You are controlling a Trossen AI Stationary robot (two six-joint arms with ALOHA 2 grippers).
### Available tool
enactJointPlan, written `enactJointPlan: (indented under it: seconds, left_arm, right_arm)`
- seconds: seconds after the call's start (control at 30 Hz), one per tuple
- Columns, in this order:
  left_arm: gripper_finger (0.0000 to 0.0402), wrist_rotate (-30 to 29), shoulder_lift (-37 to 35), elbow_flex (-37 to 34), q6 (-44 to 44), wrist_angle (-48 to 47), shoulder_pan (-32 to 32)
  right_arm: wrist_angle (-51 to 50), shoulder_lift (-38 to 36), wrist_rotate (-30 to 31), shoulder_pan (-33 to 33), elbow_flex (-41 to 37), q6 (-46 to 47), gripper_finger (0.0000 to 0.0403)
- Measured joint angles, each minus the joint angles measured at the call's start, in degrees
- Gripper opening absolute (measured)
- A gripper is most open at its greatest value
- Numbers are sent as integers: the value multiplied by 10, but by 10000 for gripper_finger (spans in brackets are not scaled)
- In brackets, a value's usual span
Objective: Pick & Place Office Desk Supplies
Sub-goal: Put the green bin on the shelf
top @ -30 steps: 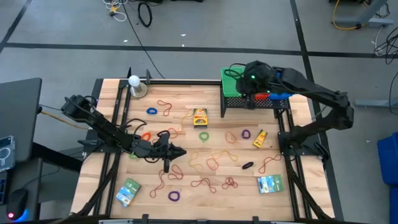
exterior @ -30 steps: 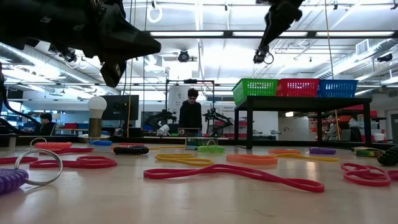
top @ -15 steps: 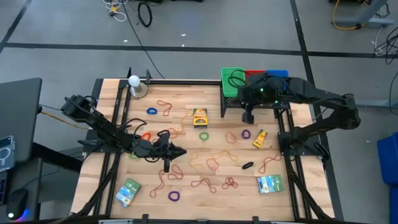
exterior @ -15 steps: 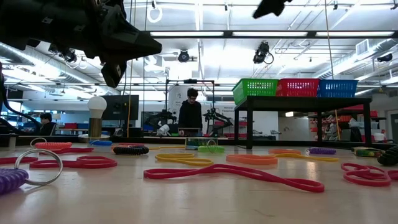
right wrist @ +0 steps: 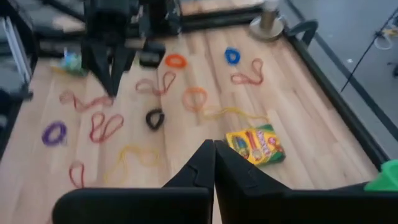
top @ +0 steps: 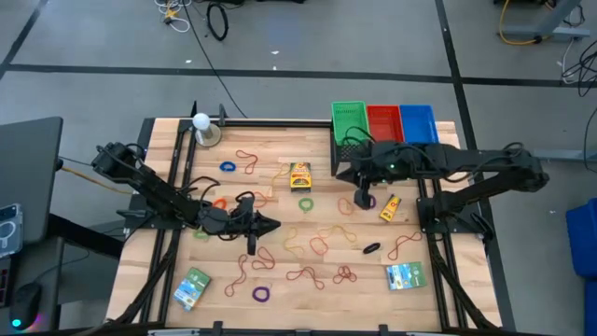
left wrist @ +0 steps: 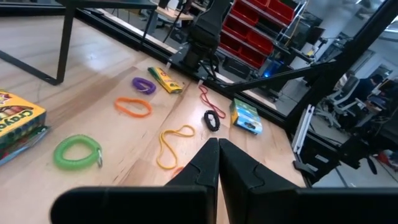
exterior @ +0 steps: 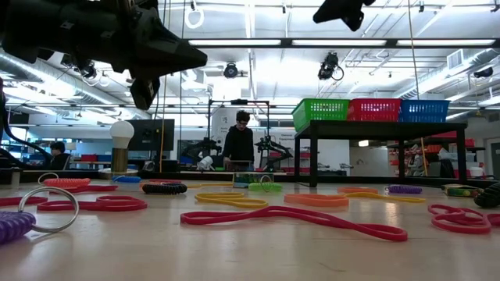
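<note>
Rubber-band loops and small rings lie scattered over the wooden table (top: 280, 280). Among them are the yellow crayon box (top: 299, 175), a green ring (top: 305, 203), a smaller yellow crayon box, a black loop (top: 371, 248) and two green-blue packets (top: 192, 287) (top: 405, 275). My left gripper (top: 270, 224) hovers shut over the table's middle left, nothing in it (left wrist: 217, 149). My right gripper (top: 361, 200) hangs shut and empty (right wrist: 213, 148) above the table, just in front of the bin shelf, near a purple ring (top: 370, 200).
Green, red and blue bins (top: 382, 123) stand on a raised black shelf (exterior: 383, 125) at the far right. A white ball on a round metal base (top: 202, 127) sits at the far left corner. A person (exterior: 238, 144) stands in the room beyond the table.
My right gripper has swung from above the green bin toward the table's near edge, sinking a little and rolling its wrist; it now hangs in front of the shelf. The left arm has kept still, and nothing on the table has moved.
</note>
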Motion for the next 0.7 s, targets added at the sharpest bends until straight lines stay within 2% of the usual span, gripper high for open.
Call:
enactJointPlan:
  seconds: [0.17, 0.7]
  left_arm:
    - [14, -1, 0, 0, -1, 19, 1]
    - [14, -5, 0, 0, -44, 60, 10]
  right_arm:
    - [6, -27, 21, -3, 2, 9, 8]
    - [40, -37, 17, -4, 2, 4, 9]
